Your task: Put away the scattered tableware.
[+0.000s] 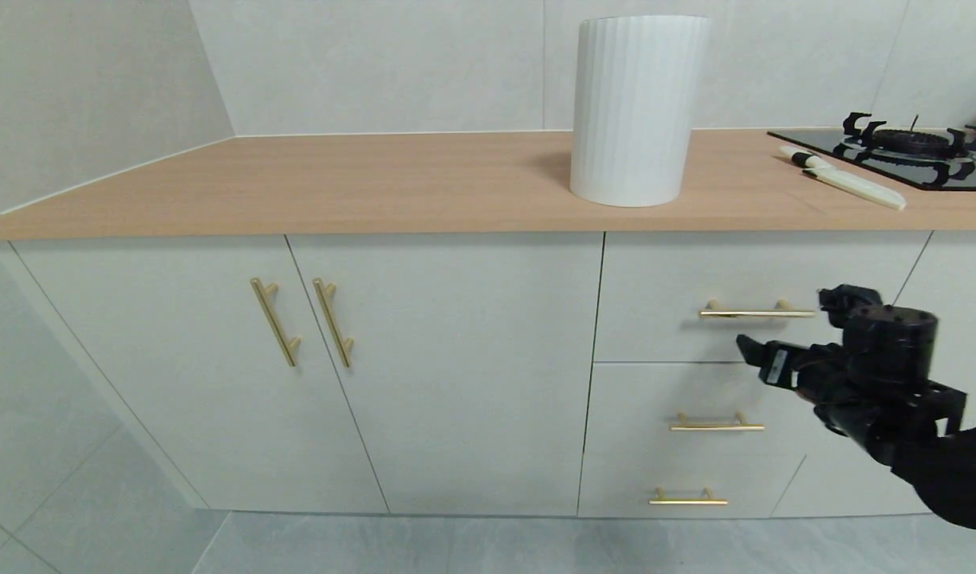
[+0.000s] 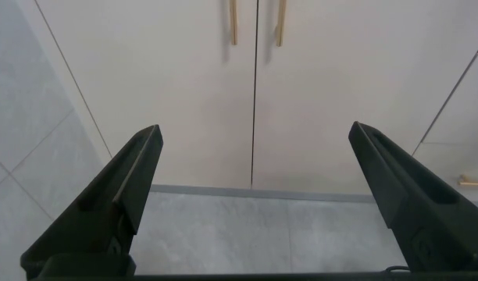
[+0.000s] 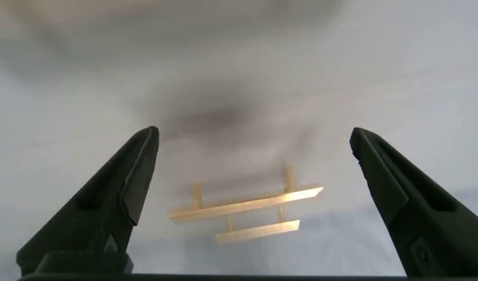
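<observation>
Opening a drawer is judged not in hand: the wide-spread right gripper (image 3: 253, 140) is empty and moving fast away from the shut drawers.

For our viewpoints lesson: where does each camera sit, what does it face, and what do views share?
Head view: on the head, facing forward and down at countertop, cabinet doors, drawers; right gripper at lower right.
Left wrist view: on the left wrist, facing cabinet doors and floor between the left gripper's open jaws.
Right wrist view: on the right wrist, facing drawer handles between the right gripper's open jaws.
Shared: head and left wrist views both show the door handles.
</observation>
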You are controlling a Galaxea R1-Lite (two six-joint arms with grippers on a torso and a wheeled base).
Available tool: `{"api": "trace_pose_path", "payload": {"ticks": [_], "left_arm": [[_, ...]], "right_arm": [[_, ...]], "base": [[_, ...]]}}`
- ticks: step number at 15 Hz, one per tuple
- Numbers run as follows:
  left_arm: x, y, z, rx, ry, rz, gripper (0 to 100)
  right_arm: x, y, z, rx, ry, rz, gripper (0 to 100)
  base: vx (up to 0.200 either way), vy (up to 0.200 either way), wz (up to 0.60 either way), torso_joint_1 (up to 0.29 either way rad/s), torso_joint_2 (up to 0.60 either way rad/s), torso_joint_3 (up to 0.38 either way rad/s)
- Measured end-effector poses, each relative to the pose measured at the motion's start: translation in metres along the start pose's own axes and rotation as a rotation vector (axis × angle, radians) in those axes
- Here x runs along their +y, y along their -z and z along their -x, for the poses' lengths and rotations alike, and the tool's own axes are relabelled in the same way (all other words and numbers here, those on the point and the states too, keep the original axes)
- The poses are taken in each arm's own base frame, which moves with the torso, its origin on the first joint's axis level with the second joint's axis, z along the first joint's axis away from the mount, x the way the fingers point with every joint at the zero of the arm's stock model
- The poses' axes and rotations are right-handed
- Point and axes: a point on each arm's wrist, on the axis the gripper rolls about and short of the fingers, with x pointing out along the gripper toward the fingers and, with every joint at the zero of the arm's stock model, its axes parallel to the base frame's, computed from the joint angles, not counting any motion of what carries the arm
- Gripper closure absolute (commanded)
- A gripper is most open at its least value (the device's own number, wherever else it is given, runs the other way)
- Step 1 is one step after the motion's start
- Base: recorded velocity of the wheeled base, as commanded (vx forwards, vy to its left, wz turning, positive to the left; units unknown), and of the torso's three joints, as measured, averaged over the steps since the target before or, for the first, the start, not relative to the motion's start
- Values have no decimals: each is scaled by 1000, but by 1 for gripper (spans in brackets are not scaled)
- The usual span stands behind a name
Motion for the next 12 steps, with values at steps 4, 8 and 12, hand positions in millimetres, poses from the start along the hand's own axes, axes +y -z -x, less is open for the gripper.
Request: {"api": "trace_pose_path", "payload": {"ticks": [4,8,12], "left_arm": [[0,0,0,0,0,0,0],[0,0,0,0,1,0,0],[0,0,0,0,0,0,0]], "right_arm": [[-22,-56,82,-231,100,65,0],[-57,-62,171,-376,146,87,0],[-94,-26,236,-397,226,106,0]], "base": [[0,0,0,0,0,0],[0,0,0,0,0,0],[0,0,0,0,0,0]]}}
